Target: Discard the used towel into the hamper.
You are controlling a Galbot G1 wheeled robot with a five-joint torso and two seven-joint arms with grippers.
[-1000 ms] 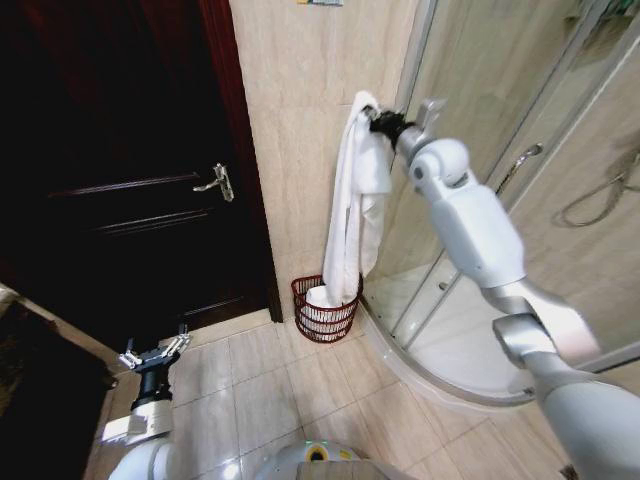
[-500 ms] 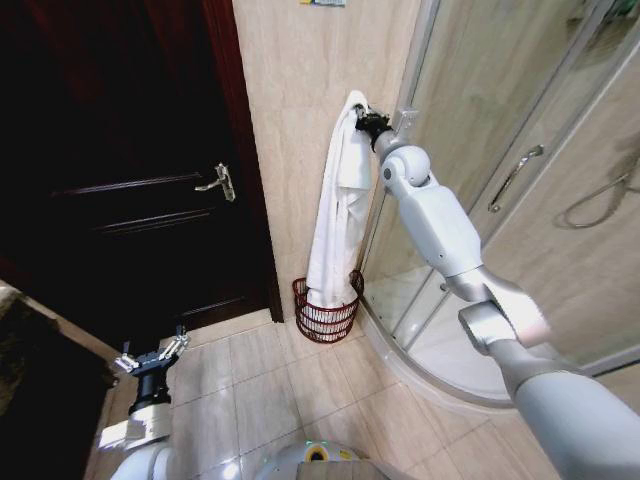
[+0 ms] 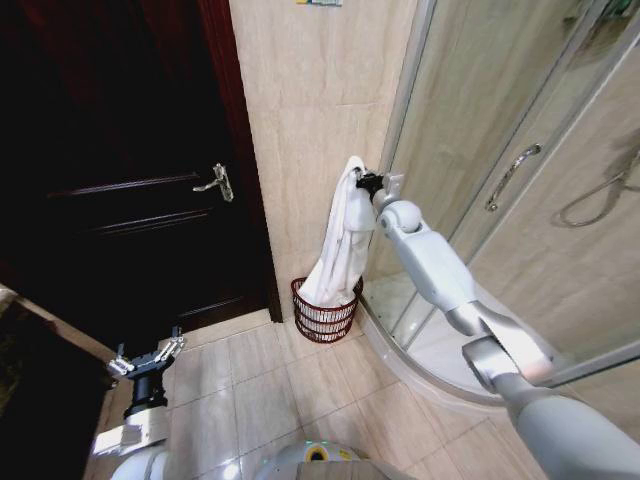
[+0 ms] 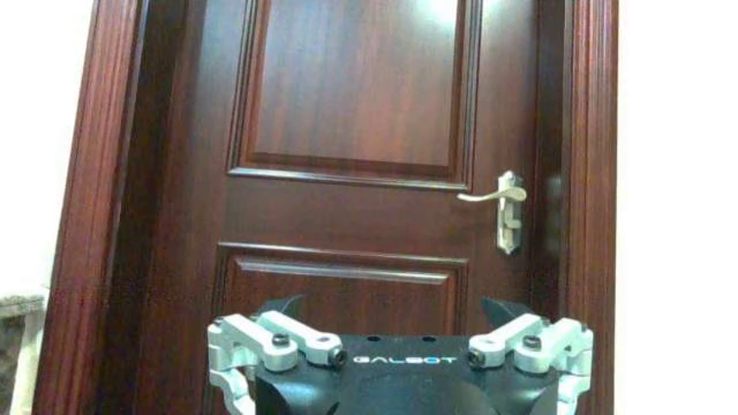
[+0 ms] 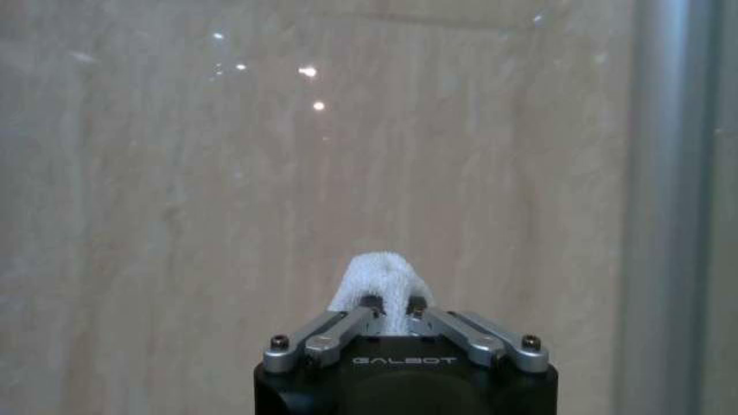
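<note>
Right gripper (image 3: 362, 181) pinches the top of the white towel (image 3: 340, 240) — cloth hangs straight below it, lower end inside the hamper (image 3: 325, 310) on the floor by the wall — left gripper (image 3: 143, 354) parked low, fingers spread.

Dark door (image 3: 130, 180), glass shower enclosure (image 3: 500, 170)

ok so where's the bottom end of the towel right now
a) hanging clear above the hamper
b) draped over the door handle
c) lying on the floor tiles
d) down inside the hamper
d, the towel hangs from the right pincer and its lower end sits inside the hamper rim.
</note>
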